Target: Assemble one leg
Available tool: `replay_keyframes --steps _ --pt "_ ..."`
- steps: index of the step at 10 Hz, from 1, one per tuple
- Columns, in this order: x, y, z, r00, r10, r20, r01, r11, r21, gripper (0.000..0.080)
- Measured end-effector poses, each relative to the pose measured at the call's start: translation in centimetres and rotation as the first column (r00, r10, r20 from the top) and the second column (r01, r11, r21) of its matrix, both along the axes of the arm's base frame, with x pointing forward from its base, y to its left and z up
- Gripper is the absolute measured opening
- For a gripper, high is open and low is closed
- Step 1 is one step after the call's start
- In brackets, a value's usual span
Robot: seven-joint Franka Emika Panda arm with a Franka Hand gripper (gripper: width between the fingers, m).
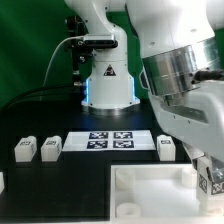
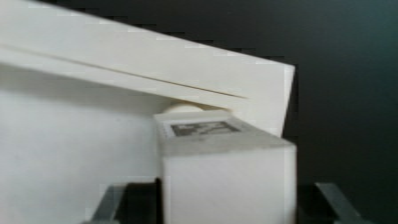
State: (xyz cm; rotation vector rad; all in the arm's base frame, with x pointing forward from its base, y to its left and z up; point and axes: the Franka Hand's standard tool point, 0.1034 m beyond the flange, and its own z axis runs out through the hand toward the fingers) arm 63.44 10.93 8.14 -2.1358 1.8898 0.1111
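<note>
Likely lab: robot arm, marker board

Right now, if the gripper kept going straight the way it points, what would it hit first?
Probably the white panel, near its corner. The gripper holds a leg whose tip seems to touch the panel, though depth is unclear.

You only get stubs of the fingers, cropped at the wrist view's edge. Tag on the leg between them: too blurred to read. Panel below the hand partly runs off the exterior view.
</note>
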Motion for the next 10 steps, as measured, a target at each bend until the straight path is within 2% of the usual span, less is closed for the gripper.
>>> replay_keyframes --steps 1,3,4,5,6,7,10 --pt "0.0 0.0 0.0 0.999 -0.042 -0.012 0.042 0.999 0.005 0.0316" --pt "-0.1 0.0 -0.1 1.000 0.025 0.004 -0.025 1.000 -0.003 0.0330" --pt "-0.1 0.1 -0.1 0.999 0.045 0.007 -0.045 0.999 -0.008 0.0513" --pt "-0.3 0.4 -0.2 0.982 0.188 0.032 -0.186 0.982 -0.038 0.0513" --pt "-0.4 1.0 -0.1 0.918 0.393 0.054 -0.386 0.917 -0.104 0.0621" --pt "-0.5 1.7 0.0 0.813 0.579 0.058 -0.563 0.808 -0.172 0.0644" --pt "-0.5 1.5 -0.2 0.599 0.797 0.074 -0.767 0.598 -0.234 0.0648"
